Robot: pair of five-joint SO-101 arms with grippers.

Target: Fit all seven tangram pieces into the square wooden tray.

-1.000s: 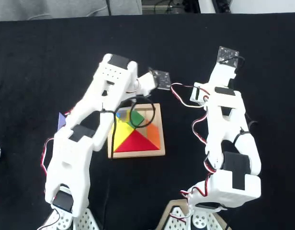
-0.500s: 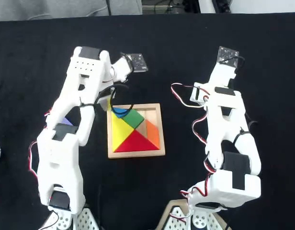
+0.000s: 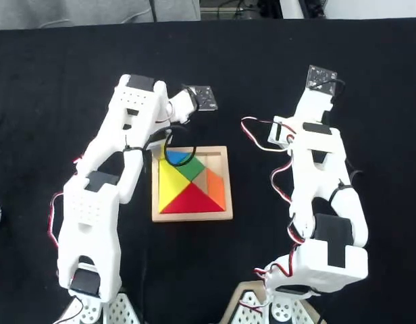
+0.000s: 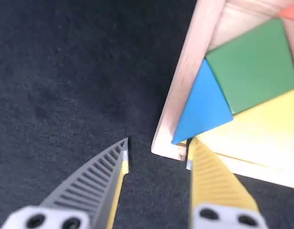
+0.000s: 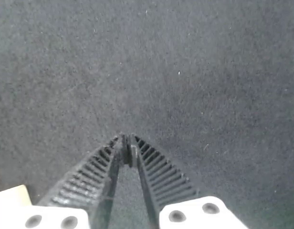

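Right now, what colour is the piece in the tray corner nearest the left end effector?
Blue. The triangle shows best in the left wrist view.

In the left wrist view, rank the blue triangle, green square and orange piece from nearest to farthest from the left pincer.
From the left pincer:
1. Blue triangle, in the tray corner right by the pincer.
2. Green square, against the blue one, deeper in the tray.
3. Orange piece, beyond the green square.
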